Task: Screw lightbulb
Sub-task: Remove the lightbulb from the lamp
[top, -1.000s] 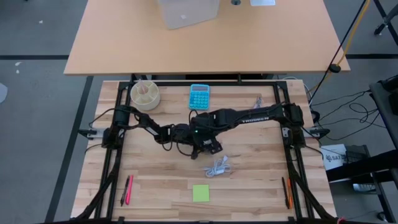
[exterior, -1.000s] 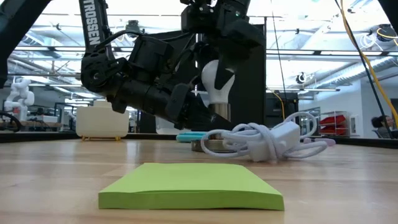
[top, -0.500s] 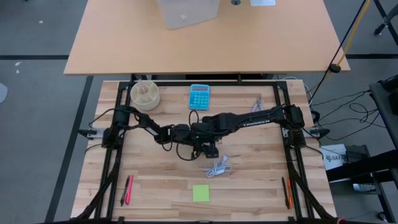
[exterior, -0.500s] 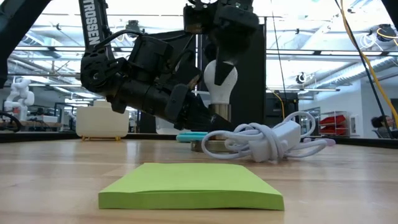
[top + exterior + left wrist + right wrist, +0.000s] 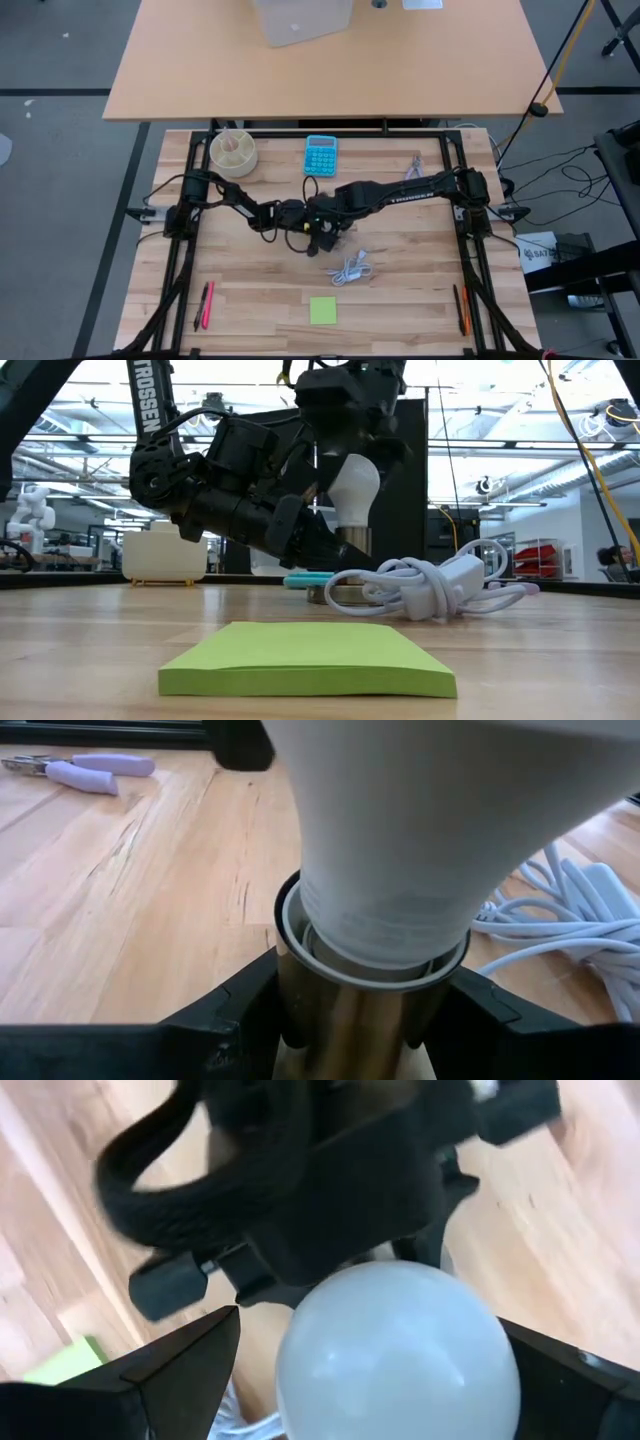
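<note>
While my left gripper clamps the socket, my right gripper straddles the seated lightbulb; tightening remains.

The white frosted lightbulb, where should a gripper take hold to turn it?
Grip the white frosted lightbulb across its round globe, coming down from above: it stands upright, its narrow neck sunk in the brass socket that the left gripper clamps, so only the globe is free.

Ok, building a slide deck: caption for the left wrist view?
Left hand clamps the brass socket while the white lightbulb sits in it.
</note>
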